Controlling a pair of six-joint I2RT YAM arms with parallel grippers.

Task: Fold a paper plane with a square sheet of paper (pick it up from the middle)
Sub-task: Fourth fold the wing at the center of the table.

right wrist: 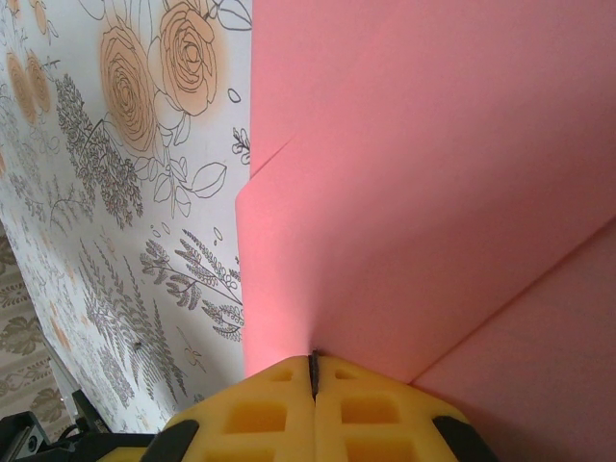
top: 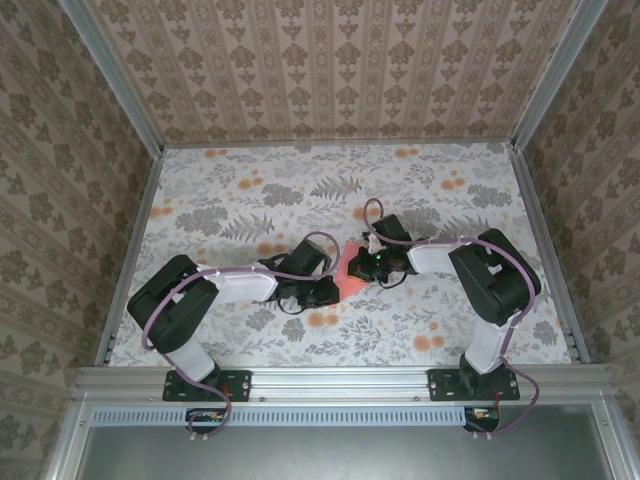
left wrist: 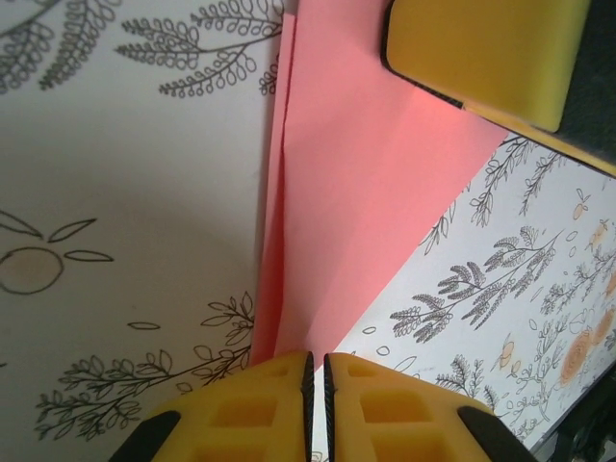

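Paper lies mid-frame in the top view, partly folded. Left gripper is open at its lower tip, the crease running up-frame from the fingers. Right gripper clamps another edge, equally near.

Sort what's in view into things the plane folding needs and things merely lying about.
Belongs to the job: pink paper sheet, left gripper, right gripper, only the right one pinching it.
Just there: floral table cover, patterned walls.
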